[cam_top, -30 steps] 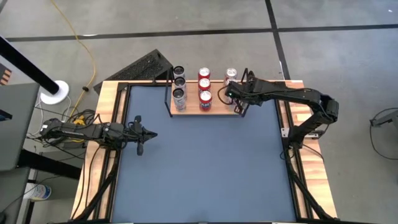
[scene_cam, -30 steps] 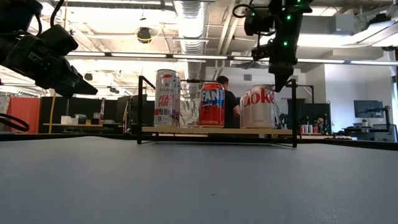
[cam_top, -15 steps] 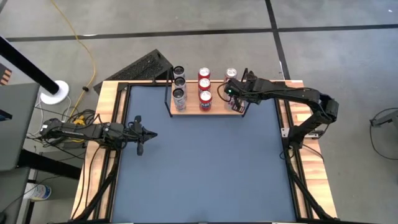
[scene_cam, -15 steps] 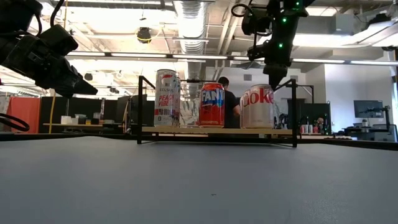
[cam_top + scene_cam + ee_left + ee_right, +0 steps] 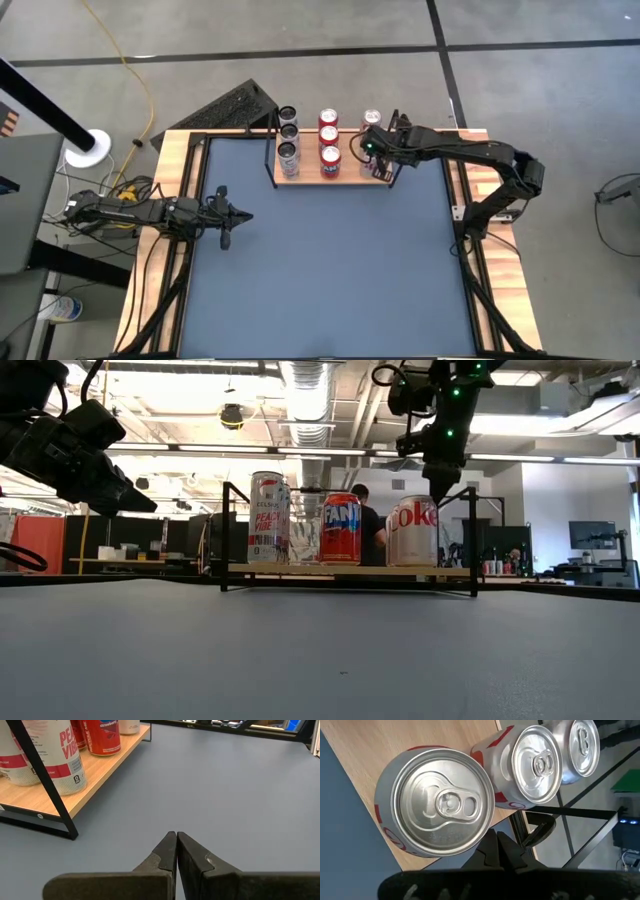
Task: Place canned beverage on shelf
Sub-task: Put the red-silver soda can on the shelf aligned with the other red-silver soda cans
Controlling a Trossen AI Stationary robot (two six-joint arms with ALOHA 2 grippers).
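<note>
Right tool (image 5: 437,497) (closed) above shelf (image 5: 345,570) edge.

Cans (image 5: 326,143) in three rows on the shelf (image 5: 305,172) at the table's (image 5: 330,270) far edge.

A: What lies around the surface (image 5: 330,270)?
B: A grey concrete floor (image 5: 540,90) crossed by dark lines, with a yellow cable (image 5: 130,60) trailing over it.
A: And the room behind?
B: An open ceiling with a silver duct (image 5: 310,390) and long strip lights (image 5: 200,450). A person (image 5: 368,520) in dark clothes stands far back, and a monitor (image 5: 590,535) sits at the right.
</note>
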